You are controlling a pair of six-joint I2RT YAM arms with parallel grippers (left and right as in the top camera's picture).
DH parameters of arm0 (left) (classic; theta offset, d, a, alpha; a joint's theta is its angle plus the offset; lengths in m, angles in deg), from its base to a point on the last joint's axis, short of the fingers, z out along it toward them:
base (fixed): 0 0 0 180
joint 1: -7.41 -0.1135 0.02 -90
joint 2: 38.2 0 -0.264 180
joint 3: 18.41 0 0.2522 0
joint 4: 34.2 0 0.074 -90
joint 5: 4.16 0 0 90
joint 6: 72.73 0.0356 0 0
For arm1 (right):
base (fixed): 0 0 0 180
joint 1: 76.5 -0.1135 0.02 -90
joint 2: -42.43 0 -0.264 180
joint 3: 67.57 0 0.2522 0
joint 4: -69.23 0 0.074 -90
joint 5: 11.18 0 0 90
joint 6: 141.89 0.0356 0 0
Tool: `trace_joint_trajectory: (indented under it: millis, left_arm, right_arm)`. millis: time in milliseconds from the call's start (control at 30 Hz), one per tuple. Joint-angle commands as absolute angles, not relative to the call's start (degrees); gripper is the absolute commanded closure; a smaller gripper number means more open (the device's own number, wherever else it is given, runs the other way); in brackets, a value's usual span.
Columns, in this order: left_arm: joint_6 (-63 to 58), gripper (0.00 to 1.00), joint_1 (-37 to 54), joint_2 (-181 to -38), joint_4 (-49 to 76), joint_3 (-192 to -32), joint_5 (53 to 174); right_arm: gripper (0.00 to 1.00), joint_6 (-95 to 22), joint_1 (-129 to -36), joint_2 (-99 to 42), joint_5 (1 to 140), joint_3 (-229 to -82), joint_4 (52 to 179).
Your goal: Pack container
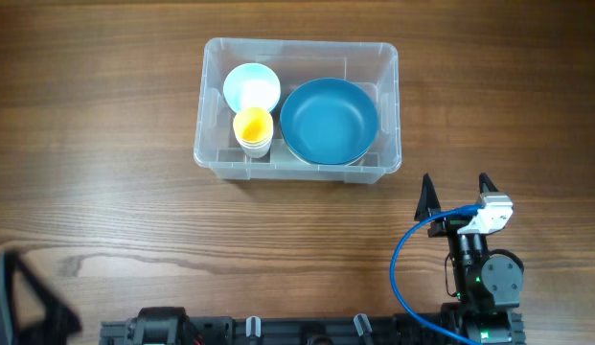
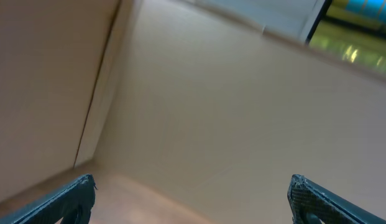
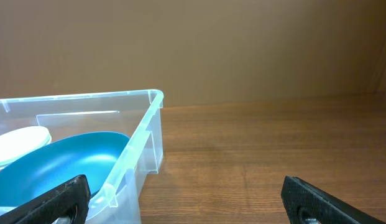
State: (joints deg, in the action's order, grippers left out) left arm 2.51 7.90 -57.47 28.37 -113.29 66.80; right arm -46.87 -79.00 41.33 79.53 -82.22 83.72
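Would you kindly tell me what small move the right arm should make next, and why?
Probably hold the right gripper still. It is open and empty, just short of the container, which already holds a blue bowl, a pale cup and a yellow cup; no loose item shows on the table.

Only the tips of the left fingers (image 2: 71, 199) show in the left wrist view; the bottom edge cuts off the rest. Everything ahead of them is a soft beige blur. The bright strip (image 2: 353, 37) far beyond the finger at the picture's right is too smeared to identify. From overhead, the left arm (image 1: 29, 302) is a dark blur clipped by the corner.

The right fingers (image 3: 56, 202) are also cut by the bottom edge. Just ahead of the one at the picture's left, the container (image 3: 149, 134) runs off the left and bottom edges. The blue bowl (image 3: 56, 162) inside it is clipped too, and its rim hides most of the white bowl (image 3: 18, 143).
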Motion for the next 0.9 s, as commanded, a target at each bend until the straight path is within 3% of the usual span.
trace_joint_trajectory:
  millis: [0, 200, 400, 867]
  left_arm:
    - [2.01, 0.0, 8.27, -51.98, 28.5, -110.96, 65.81]
    - [1.72, 0.0, 8.27, -45.6, 31.72, -101.86, 67.47]
    - [1.33, 0.01, 8.27, -42.34, 30.27, -85.93, 76.7]
    - [1.37, 0.0, 8.27, -40.97, -0.65, -55.31, 85.02]
  right_arm:
    - [0.0, -47.24, -78.67, 41.46, 78.5, -82.0, 83.26]
    - [0.0, -47.24, -78.67, 41.13, 78.5, -82.0, 83.26]
    - [0.0, -47.24, -78.67, 41.13, 78.5, -82.0, 83.26]
    - [0.0, -47.22, -78.67, 41.13, 78.5, -82.0, 83.26]
